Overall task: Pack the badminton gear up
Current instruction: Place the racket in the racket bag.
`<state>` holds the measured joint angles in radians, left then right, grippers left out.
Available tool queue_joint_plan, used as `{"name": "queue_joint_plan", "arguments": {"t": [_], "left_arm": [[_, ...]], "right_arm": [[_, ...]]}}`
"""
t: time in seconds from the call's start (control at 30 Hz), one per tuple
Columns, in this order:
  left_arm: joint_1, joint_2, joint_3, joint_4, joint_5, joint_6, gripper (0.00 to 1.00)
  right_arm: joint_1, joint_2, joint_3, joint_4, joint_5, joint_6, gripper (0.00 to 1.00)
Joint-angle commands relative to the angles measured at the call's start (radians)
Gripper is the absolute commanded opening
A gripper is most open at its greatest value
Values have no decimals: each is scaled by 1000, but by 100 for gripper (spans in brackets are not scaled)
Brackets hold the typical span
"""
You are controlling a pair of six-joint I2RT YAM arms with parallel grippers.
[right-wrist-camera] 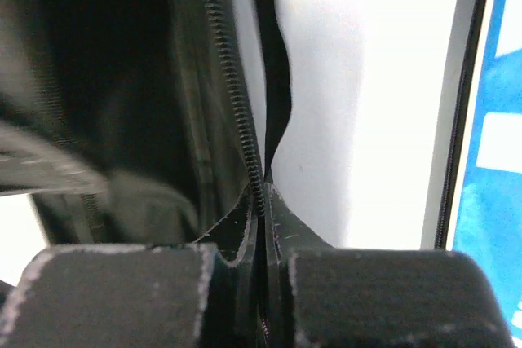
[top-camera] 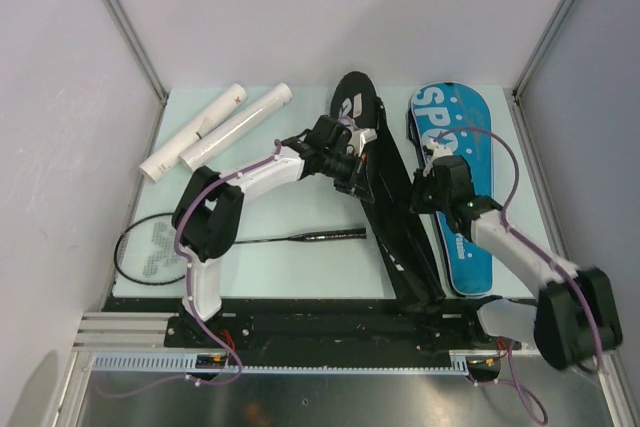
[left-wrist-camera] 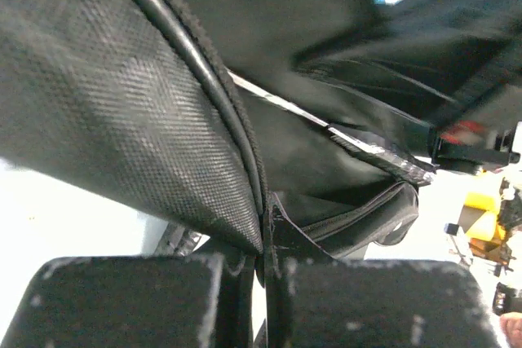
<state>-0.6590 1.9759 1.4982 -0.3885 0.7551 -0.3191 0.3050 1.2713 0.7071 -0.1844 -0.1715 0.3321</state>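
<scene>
Reaching inward, left arm [top-camera: 260, 177] and right arm [top-camera: 510, 242] pinch the bag [top-camera: 470, 147].

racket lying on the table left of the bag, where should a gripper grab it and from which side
Take the racket by its thicker dark handle, the end nearest the bag. Come down from above, jaws across its length: it lies flat, and head and shaft look too thin to pinch.

Letters on the bag [top-camera: 468, 265]
Big white letters SPO stand on its blue side, upper right of the frame; smaller white letters show lower down.
</scene>
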Motion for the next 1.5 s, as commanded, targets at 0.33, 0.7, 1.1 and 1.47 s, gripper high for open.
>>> {"name": "queue_joint_plan", "arguments": {"t": [0.33,0.7,1.1,1.47], "left_arm": [[-24,-55,8,103,-195,-222,29],[-76,-69,-9,85,-456,-190,54],[-90,-14,31,20,-666,-244,71],[-93,153,197,-84,-727,-382,64]], "right_arm": [[344,-270,58,34,566,67,0],[326,-245,14,115,502,97,0],[128,-317,-84,158,257,206,0],[123,-329,-84,175,233,220,0]]}}
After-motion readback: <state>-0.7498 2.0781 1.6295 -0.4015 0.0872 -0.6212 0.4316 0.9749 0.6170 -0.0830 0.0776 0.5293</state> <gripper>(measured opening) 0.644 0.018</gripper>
